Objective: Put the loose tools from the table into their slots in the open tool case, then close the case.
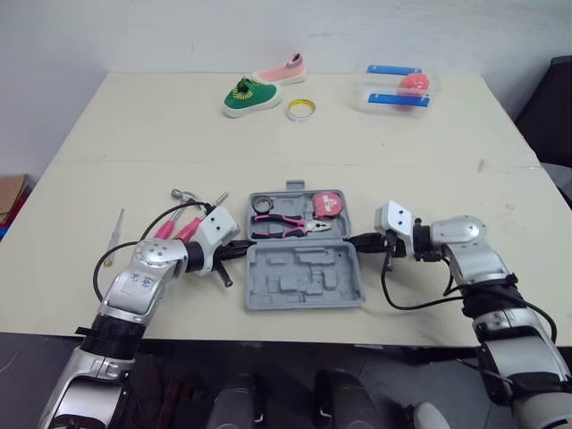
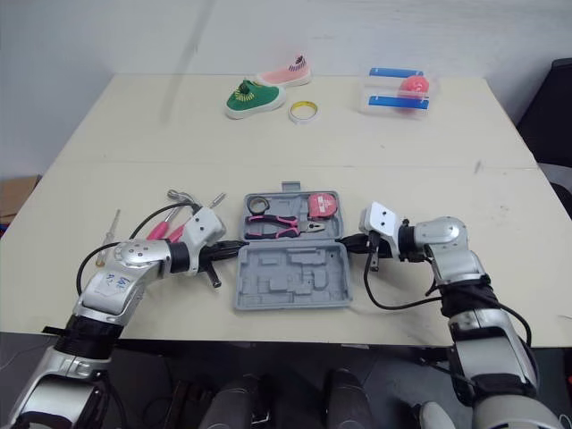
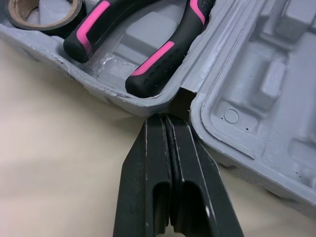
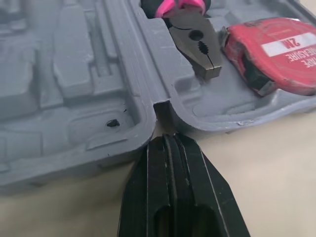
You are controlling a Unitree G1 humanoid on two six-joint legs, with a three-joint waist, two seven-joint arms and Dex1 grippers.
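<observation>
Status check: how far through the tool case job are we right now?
Done: pliers, tape measure and tape roll sit in the open case. In hand: nothing; left tool and right tool are shut, tips at the case's hinge notches on either side. Left: hammer, pink-handled pieces and a slim screwdriver lie loose on the table by the left arm; then the case needs closing.

A pale beige table (image 1: 161,134) stands before a plain white wall (image 1: 179,31) — evenly lit, with dark floor (image 1: 27,357) below.
</observation>
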